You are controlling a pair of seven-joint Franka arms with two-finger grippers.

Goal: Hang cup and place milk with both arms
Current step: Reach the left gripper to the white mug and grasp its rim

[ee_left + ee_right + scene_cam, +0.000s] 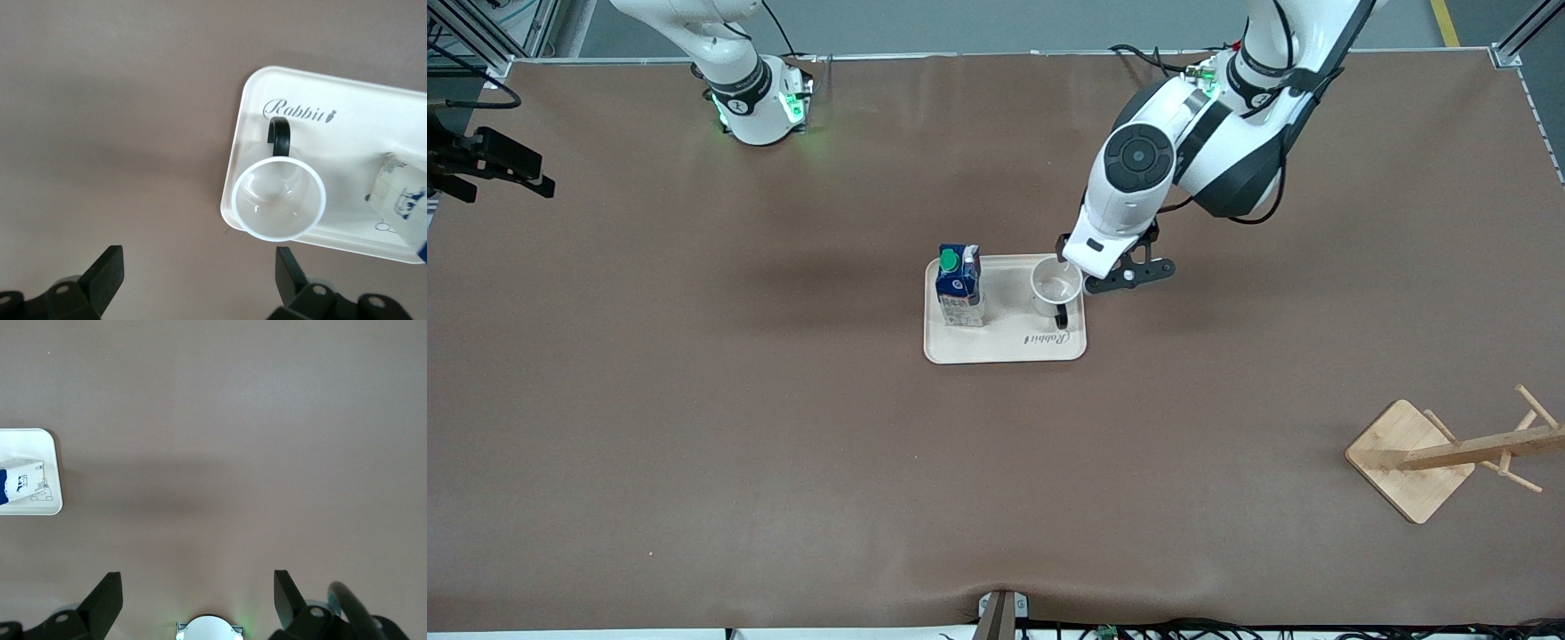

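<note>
My left end effector [199, 273] is wide apart by the cup [278, 198]; a bump could tip it off the tray [347, 100]. My right end effector [198, 597] waits, apart.

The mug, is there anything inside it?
Empty. The mug stands upright on the tray, and the left wrist view shows its bare white bottom.

Left arm [1138, 169] reached down from its base toward tray [1005, 348]; left gripper [199, 275] hung well above table, off tray's corner by the mug, fingers [107, 267] spread wide, empty. Right gripper [197, 595] waited high, well apart from tray, fingers [107, 592] wide apart, empty.
</note>
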